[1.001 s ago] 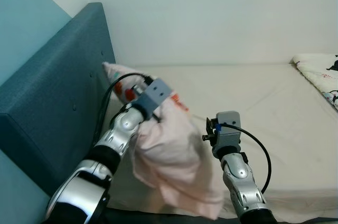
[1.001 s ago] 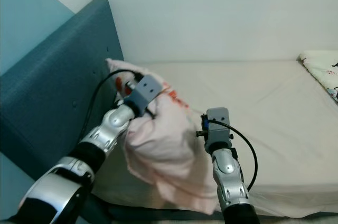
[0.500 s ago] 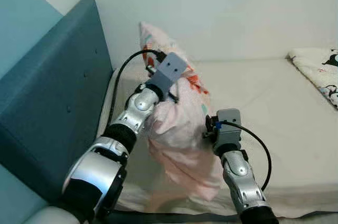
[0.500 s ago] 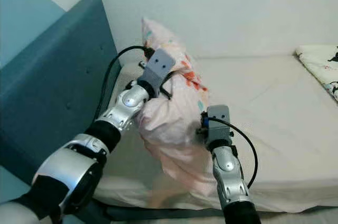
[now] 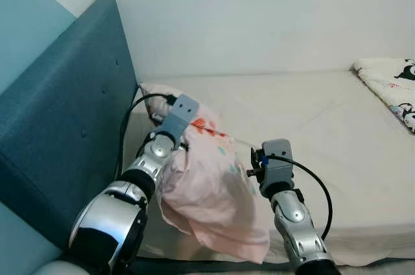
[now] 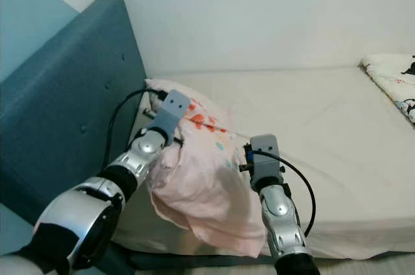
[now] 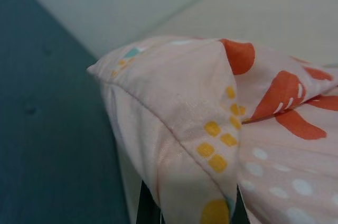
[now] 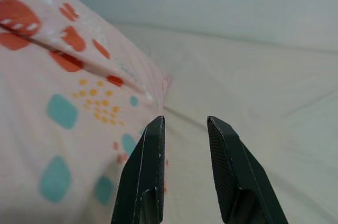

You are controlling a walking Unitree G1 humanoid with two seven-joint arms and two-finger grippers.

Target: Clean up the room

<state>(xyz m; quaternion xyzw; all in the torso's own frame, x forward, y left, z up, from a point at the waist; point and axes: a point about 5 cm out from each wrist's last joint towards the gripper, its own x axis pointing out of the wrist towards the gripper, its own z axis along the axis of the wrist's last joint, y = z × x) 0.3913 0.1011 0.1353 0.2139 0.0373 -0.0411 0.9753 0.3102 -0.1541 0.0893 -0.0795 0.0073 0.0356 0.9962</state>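
A pink pillow (image 5: 207, 187) with orange and teal marks is held up over the bed, one end near the headboard and the other hanging over the near edge. My left gripper (image 7: 187, 205) is shut on a fold of the pillow's fabric at its headboard end, and the cloth hides most of its fingers. My right gripper (image 8: 185, 123) stands open beside the pillow's right side, over the sheet, with nothing between its fingers (image 8: 150, 166).
The blue padded headboard (image 5: 65, 139) rises on the left. A cream mattress (image 5: 318, 119) stretches to the right up to a white wall. A patterned white blanket (image 5: 389, 80) lies at the far right corner.
Half a second ago the left arm held the pillow up high; it has come down and the pillow now hangs lower over the bed by the headboard. The right arm has barely moved.
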